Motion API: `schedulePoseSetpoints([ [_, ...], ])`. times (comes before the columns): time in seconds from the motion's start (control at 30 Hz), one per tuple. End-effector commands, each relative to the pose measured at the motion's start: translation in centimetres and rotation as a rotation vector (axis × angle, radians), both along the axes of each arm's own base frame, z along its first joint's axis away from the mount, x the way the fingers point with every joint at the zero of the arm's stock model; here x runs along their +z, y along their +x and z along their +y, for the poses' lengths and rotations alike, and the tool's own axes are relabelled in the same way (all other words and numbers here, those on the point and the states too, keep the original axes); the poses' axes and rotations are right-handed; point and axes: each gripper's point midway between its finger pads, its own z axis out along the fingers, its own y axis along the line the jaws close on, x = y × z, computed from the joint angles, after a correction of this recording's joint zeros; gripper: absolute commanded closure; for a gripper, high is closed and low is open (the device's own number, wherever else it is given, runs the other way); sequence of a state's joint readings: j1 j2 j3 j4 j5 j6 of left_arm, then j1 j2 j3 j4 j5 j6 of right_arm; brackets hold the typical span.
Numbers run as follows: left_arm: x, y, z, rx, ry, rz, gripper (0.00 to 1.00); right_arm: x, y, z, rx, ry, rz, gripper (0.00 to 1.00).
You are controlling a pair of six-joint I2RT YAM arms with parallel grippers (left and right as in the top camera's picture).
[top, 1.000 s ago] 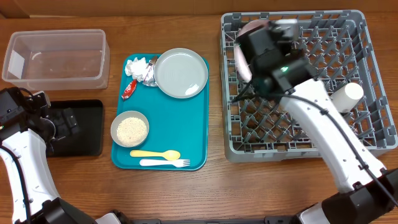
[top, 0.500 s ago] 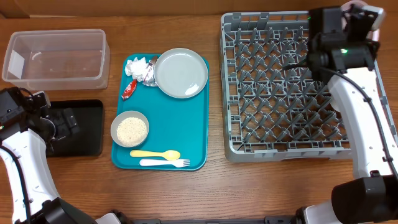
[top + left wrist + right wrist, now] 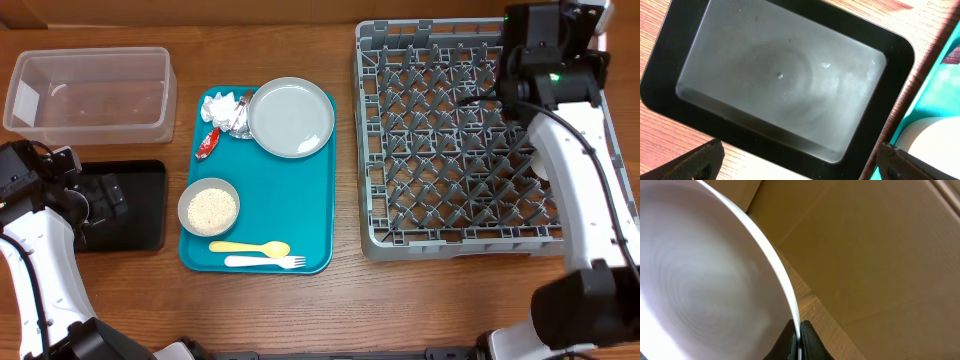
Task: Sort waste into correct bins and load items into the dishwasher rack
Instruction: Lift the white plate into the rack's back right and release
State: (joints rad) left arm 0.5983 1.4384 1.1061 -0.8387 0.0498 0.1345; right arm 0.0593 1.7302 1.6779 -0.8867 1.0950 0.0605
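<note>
Pale plate (image 3: 700, 280) aloft in right pincer (image 3: 799, 330)

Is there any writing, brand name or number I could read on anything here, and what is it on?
No text can be read in any view.
On the red packet, any print is too small to make out.
The rack, tub, black tray and plate show no marks.

Upright pegs (image 3: 440, 130) fill the dishwasher rack (image 3: 450, 241); open table (image 3: 345, 200) lies between it and the teal tray (image 3: 300, 200).
</note>
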Motion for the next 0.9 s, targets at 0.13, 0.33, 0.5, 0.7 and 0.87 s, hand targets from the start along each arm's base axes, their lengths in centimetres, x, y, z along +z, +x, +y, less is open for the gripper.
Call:
schedulePoseSetpoints([
  [0.13,0.7,0.4,0.4,-0.011,0.007,-0.021,0.0,-3.1,2.1,-2.1,-0.039,-0.049,0.1,0.96],
  [0.33,0.7,0.4,0.4,-0.011,0.007,-0.021,0.0,-4.0,2.0,-4.4,-0.068,-0.024,0.108,0.96],
  [0.5,0.7,0.4,0.4,-0.011,0.007,-0.021,0.0,-4.8,2.6,-4.0,-0.033,0.021,0.107,0.96],
  [0.7,0.7,0.4,0.4,-0.011,0.007,-0.021,0.0,-6.5,2.9,-4.0,-0.031,0.024,0.158,0.96],
  [0.87,0.7,0.4,0.4,-0.011,0.006,-0.021,0.0,-7.9,3.1,-3.8,-0.027,0.028,0.199,0.96],
])
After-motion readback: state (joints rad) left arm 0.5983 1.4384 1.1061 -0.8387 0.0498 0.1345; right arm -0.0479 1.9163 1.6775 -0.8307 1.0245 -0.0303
